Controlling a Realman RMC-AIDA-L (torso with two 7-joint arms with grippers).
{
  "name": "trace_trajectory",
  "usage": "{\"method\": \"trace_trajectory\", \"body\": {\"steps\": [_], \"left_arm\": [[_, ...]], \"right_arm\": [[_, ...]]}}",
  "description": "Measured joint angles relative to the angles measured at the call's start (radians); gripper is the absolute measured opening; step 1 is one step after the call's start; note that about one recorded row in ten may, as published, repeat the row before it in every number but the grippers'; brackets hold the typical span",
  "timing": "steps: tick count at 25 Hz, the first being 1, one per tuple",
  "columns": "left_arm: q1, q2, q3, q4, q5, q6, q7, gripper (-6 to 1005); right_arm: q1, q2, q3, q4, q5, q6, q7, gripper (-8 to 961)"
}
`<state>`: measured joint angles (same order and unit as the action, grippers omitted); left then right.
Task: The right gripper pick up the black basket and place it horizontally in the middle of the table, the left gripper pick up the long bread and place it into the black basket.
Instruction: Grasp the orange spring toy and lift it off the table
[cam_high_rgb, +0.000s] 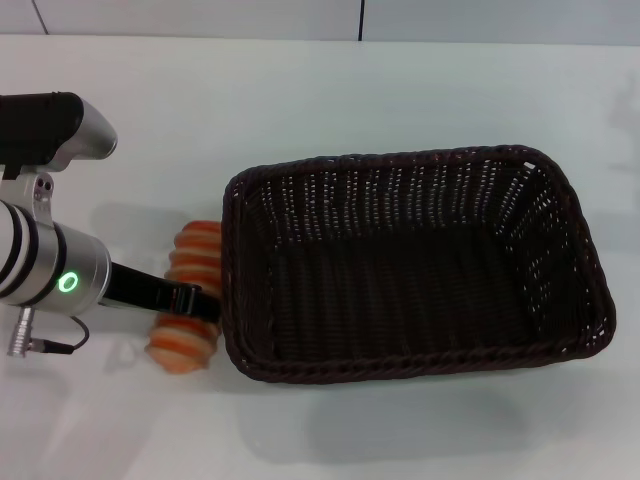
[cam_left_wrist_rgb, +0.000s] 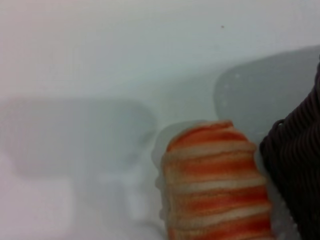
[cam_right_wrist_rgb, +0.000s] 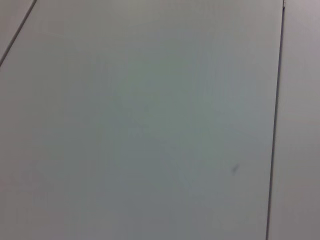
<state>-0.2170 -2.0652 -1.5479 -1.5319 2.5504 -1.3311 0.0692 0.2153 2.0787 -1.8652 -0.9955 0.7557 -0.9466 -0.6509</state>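
Observation:
The black basket (cam_high_rgb: 232, 270) stands lengthwise across the middle and right of the white table (cam_high_rgb: 350, 90), and it holds nothing. The long bread (cam_high_rgb: 195, 250), striped orange and cream, lies on the table just outside the basket's left wall. My left gripper (cam_high_rgb: 192, 300) reaches in from the left and sits across the middle of the bread. In the left wrist view the bread (cam_left_wrist_rgb: 215, 180) fills the near part, with the basket's edge (cam_left_wrist_rgb: 300, 165) beside it. My right gripper is out of view.
My left arm, with its green light (cam_high_rgb: 68, 282), takes up the table's left edge. The right wrist view shows only a plain grey surface with thin seams (cam_right_wrist_rgb: 274, 125). Bare tabletop lies behind and in front of the basket.

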Motion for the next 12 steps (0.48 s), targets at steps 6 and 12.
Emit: {"method": "trace_trajectory", "body": {"steps": [6, 12], "left_arm": [[0.003, -0.001, 0.008, -0.014, 0.024, 0.001, -0.001, 506], [0.032, 0.002, -0.014, -0.102, 0.072, 0.000, -0.006, 432]], "right_arm": [[-0.006, 0.001, -0.002, -0.010, 0.000, 0.000, 0.000, 284], [-0.012, 0.001, -0.002, -0.015, 0.000, 0.000, 0.000, 285]]}}
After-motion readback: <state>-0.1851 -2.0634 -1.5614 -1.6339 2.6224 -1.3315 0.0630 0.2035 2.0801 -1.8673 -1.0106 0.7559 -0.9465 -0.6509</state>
